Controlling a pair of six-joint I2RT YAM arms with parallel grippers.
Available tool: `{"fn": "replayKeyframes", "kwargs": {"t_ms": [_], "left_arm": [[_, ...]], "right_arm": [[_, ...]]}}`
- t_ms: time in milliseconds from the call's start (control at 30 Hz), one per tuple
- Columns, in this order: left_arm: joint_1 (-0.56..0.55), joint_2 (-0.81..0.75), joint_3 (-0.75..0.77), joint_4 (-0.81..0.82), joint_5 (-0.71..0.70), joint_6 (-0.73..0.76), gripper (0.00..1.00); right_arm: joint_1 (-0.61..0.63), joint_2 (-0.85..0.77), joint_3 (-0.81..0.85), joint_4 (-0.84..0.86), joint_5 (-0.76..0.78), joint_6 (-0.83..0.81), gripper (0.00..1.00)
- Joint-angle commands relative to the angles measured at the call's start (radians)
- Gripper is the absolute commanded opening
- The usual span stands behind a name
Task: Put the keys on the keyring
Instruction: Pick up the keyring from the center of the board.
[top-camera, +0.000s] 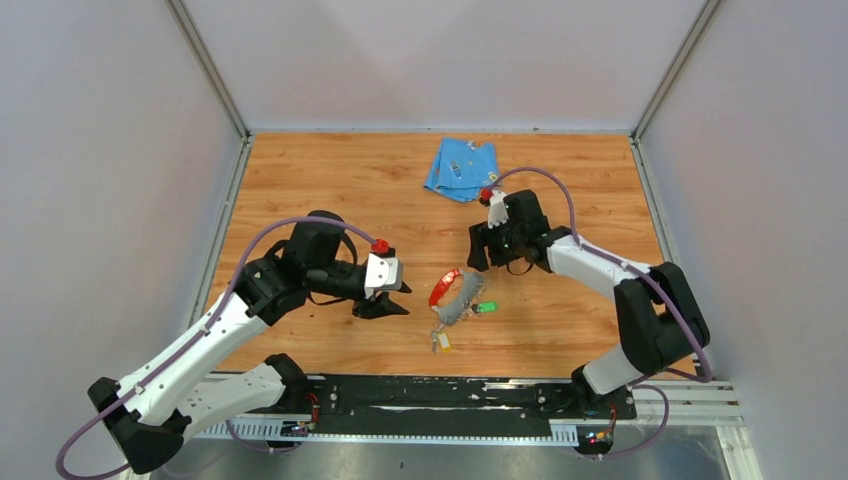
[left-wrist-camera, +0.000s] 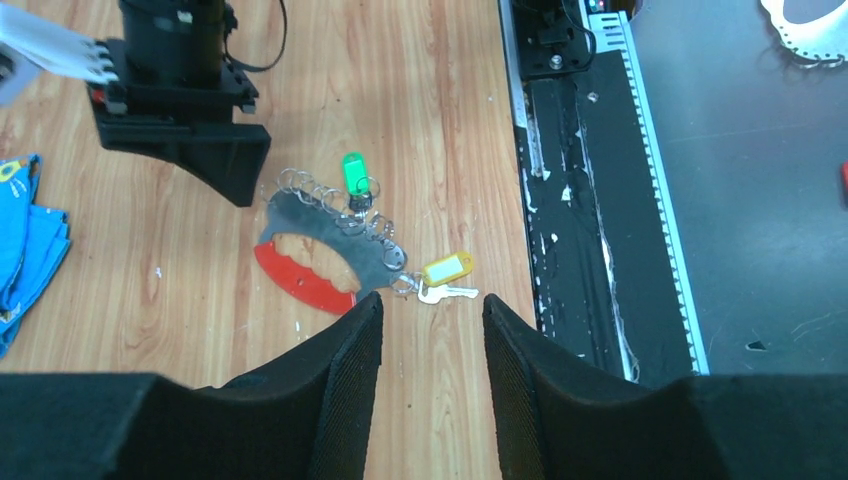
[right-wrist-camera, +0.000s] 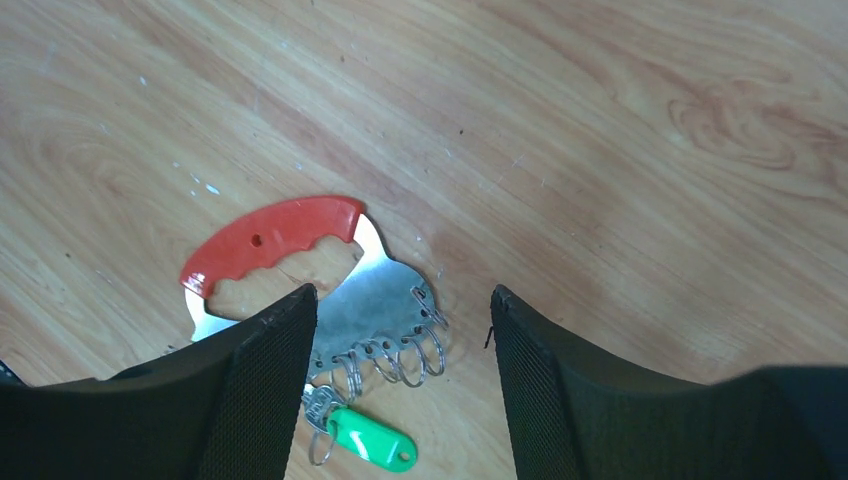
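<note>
1. While both arms hover over the desk (top-camera: 330, 180), the keyring (top-camera: 455, 298) lies flat on the wood just below the middle of the top view, right between the two pincers. Its red strip (top-camera: 443, 287) runs along the upper-left edge there.
2. Left pincer (top-camera: 400, 300) sits just left of the keyring, jaws parted, nothing between them. On its own wrist cam the two black fingers (left-wrist-camera: 350, 370) come up from the bottom centre with only bare wood in the gap. Their tips are close to the end of the red strip.
3. Right pincer (top-camera: 488, 262) is up and to the right of the keyring, spread wide and empty too. Its wrist cam looks down on the keyring at lower left of centre, with one end hidden behind the left-hand finger.
4. Green key (top-camera: 486, 307) lies at the keyring's right side in the top view, touching the row of small rings (right-wrist-camera: 395, 355) along the keyring's edge. It looks hooked onto one of them, but I honestly can't tell for sure.
5. Yellow key (top-camera: 441, 342) is at the keyring's bottom tip in the top view, with its tag and little silver blade right against the last ring. Same deal, can't confirm it's threaded.
6. Blue cloth (top-camera: 460, 168) is folded near the top centre of that view, well apart from everything else.
</note>
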Motion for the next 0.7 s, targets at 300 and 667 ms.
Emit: {"fn": "replayKeyframes", "kwargs": {"t_ms": [300,667], "left_arm": [[0.005,0.023,0.094,-0.016,-0.042,-0.104,0.67],[0.028,0.031,0.156,-0.067,-0.111,-0.127,0.75]], "right_arm": [[-0.02,0.132,0.012,-0.074,-0.101,-0.083,0.46],[0.0,0.102,0.037,-0.089,-0.133,-0.062,0.0]]}}
